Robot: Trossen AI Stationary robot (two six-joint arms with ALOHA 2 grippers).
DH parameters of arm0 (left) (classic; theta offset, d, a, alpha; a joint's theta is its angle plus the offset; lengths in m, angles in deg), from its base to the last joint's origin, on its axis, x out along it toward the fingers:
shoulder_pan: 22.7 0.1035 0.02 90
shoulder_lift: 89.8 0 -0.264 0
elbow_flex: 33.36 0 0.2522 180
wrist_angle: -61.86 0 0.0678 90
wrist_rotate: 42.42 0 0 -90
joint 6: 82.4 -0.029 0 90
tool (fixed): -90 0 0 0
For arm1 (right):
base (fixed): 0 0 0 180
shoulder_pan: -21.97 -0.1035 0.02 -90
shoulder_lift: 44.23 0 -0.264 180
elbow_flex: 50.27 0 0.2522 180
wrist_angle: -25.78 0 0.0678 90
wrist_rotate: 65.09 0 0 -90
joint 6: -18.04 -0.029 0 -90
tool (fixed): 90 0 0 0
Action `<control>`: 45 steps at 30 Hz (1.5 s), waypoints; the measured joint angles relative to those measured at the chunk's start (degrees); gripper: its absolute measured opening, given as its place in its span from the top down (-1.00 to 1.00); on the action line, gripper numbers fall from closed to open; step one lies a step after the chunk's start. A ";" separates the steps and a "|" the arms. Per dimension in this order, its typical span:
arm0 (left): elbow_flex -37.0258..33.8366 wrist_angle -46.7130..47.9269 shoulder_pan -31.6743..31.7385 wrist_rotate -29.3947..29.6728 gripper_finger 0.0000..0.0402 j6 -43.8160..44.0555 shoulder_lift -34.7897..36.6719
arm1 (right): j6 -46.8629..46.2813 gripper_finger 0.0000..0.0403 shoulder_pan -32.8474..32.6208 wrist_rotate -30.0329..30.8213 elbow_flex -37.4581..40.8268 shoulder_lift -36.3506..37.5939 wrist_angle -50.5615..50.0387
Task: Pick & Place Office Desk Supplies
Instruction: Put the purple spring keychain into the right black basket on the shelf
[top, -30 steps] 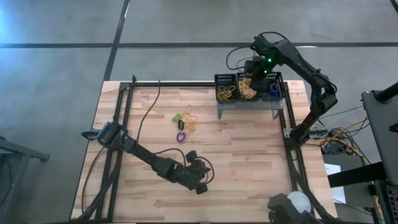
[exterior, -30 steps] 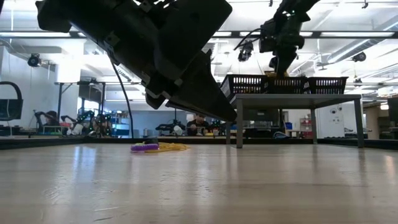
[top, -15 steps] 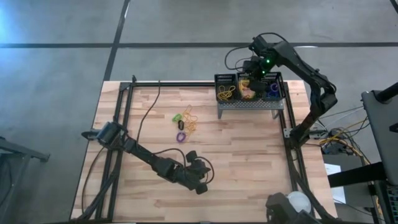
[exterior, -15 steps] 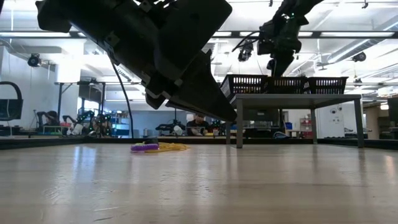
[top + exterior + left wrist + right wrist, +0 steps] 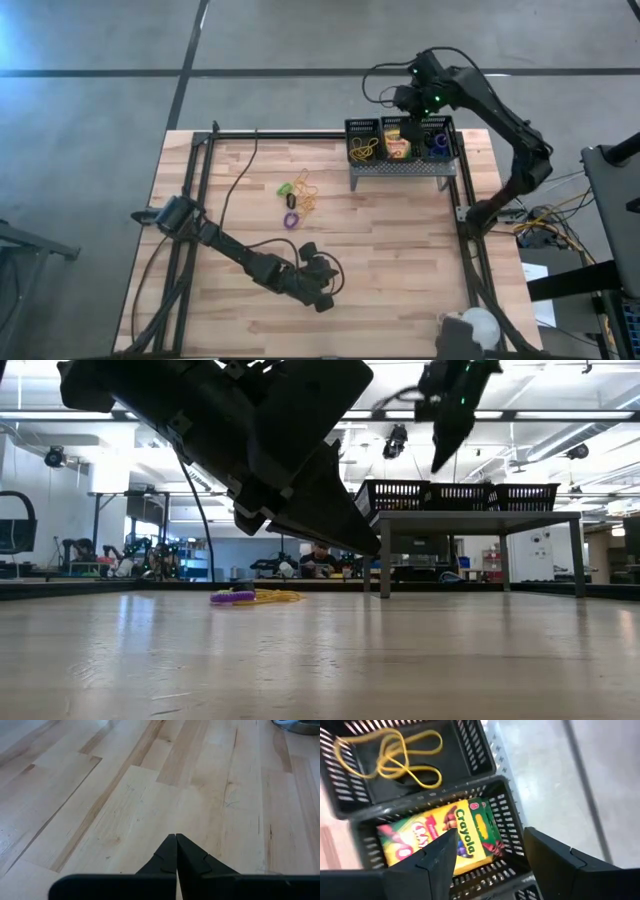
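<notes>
The right gripper [image 5: 487,852] hangs above the middle bin [image 5: 507,827], jaws wide open and empty. The crayon box [image 5: 447,840] lies flat inside that bin, just below the jaws, probably dropped there. The left gripper [image 5: 176,851] rests closed, waiting over bare table [image 5: 210,780].

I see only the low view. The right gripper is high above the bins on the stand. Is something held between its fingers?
Observer: No. The right gripper is open and empty; the crayon box lies in the middle bin below it.
Operator: What is in the next bin?
Observer: Yellow rubber bands, in the bin at the stand's left end.
Operator: And the left gripper?
Observer: The left gripper is shut, empty, over bare table.
</notes>
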 joint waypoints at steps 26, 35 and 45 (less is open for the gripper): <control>-0.02 39.78 -0.84 13.33 1.00 24.88 13.49 | -37.00 0.21 -75.57 21.74 53.19 28.93 46.68; -1.41 51.13 7.21 5.49 0.69 28.38 14.82 | -42.16 0.26 -81.75 21.81 69.02 15.72 85.69; -13.38 32.06 17.51 -2.76 0.11 23.51 15.06 | -39.21 0.34 -81.80 21.95 68.59 3.63 93.07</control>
